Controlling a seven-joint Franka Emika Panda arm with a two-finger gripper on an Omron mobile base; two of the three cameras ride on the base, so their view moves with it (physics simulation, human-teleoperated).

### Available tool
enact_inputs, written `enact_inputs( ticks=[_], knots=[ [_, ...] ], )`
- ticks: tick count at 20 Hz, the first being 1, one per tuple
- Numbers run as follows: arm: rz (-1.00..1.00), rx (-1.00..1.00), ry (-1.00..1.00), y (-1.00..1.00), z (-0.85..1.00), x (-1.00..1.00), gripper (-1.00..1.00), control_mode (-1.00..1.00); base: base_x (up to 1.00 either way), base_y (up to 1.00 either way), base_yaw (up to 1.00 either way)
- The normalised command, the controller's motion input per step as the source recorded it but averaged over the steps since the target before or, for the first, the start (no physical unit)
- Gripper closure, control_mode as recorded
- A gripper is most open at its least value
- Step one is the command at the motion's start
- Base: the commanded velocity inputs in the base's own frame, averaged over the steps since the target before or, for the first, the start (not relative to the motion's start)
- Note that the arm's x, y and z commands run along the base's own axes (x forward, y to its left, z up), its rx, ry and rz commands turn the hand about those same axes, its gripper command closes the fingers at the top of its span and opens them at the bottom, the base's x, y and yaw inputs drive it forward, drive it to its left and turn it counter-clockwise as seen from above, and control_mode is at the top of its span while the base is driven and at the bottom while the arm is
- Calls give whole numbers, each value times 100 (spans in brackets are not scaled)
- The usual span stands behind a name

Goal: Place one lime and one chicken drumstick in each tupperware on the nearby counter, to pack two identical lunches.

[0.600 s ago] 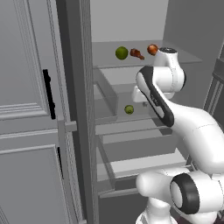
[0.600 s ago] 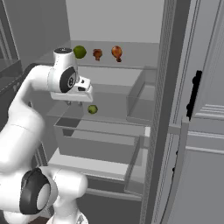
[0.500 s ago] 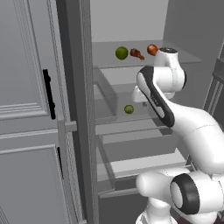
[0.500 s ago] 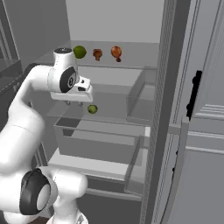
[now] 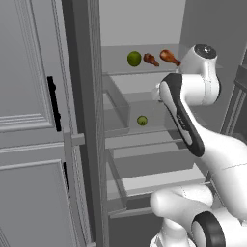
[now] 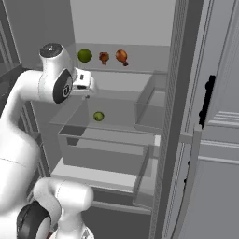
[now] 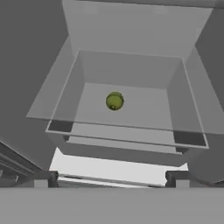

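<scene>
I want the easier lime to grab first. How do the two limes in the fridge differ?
The upper lime sits on the top shelf beside two chicken drumsticks; the lower lime lies alone on a clear shelf. The upper lime looks larger and darker in both base views; the lower lime looks smaller and paler. Both are round, green and untouched.

Lime smooth, slight sheen; drumsticks matt reddish-brown, a bit lumpy; fridge drawer translucent grey plastic, smooth; door panels matt grey; arm glossy white plastic.
</scene>
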Motion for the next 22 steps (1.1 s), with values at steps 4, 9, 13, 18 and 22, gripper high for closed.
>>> enact_inputs(
  ticks=[4,9,13,18,22],
  knots=[
    [-2,0,-15,0,41,1,-100,-100,0,0,0],
    [-10,0,-12,8,67,13,-100,-100,0,0,0],
    [-12,0,-5,0,49,24,-100,-100,0,0,0],
    [-1,4,2,-12,8,35,-100,-100,0,0,0],
    [0,4,-5,-4,0,44,-100,-100,0,0,0]
  ],
)
